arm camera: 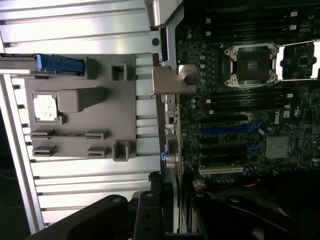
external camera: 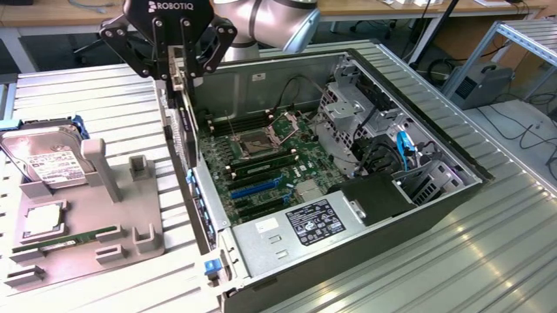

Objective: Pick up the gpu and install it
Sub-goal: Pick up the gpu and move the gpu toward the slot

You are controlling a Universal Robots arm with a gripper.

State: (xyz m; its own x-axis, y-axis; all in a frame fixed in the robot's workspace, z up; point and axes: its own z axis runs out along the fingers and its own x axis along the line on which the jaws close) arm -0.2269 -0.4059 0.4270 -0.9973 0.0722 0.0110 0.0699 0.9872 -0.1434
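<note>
Pale metal bracket, thin dark board edge-on: gpu (arm camera: 168, 82) clamped in claw (external camera: 179, 72).

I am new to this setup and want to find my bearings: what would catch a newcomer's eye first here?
First comes the black gripper at the top of the exterior view, shut on the gpu, which hangs edge-on over the rim of the open computer case. Inside the case lies the green motherboard. On the exterior view's left, a gray tray carries a silver hard drive.
</note>
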